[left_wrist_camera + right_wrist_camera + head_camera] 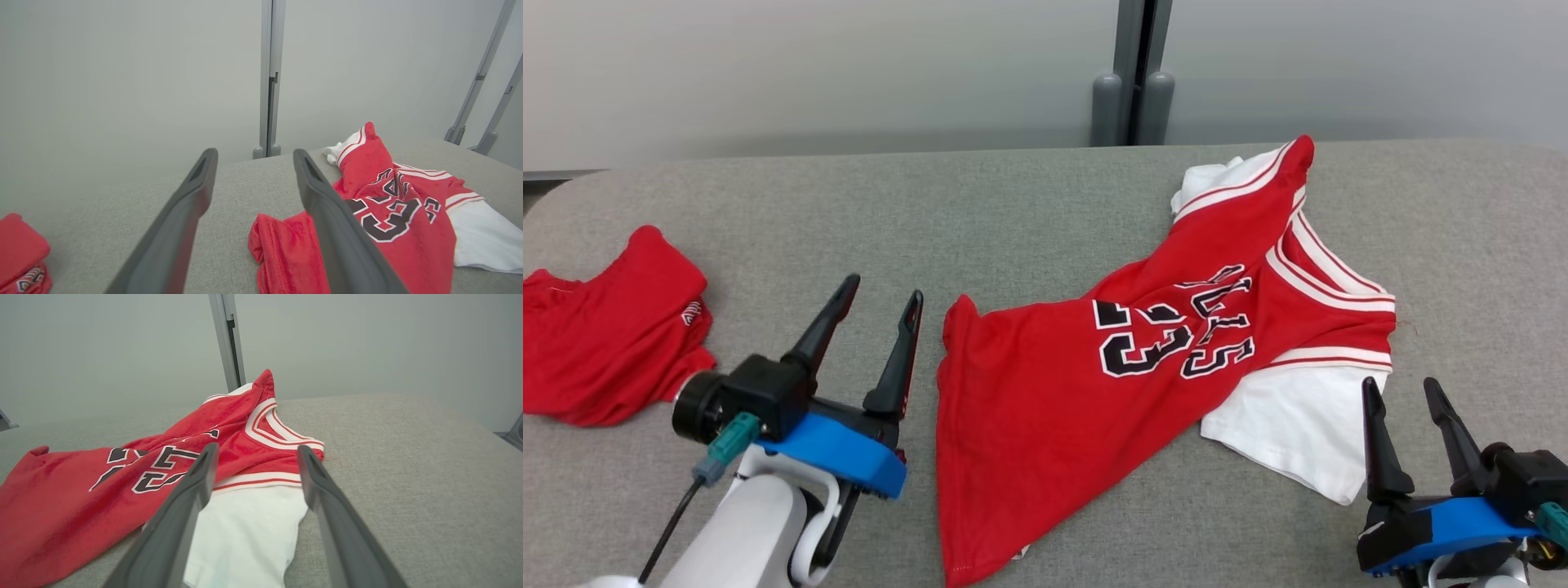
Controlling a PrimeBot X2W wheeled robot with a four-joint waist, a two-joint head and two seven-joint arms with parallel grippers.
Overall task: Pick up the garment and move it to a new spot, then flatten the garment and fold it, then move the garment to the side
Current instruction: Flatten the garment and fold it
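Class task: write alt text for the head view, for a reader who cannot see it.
A red and white number 23 jersey lies rumpled on a grey table. The left gripper and right gripper sit open beside it, holding nothing. Another red garment lies far left.

Left gripper [884,287], right gripper [1401,383] — fingers [821,327] spread.

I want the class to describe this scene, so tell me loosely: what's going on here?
A two-armed robot faces a red and white number 23 jersey lying rumpled, not yet flattened or folded, on a grey cloth-covered table. The left end effector stands open beside its red hem corner, the right end effector open near its white part; neither holds anything. Another red garment lies at the robot's far left.
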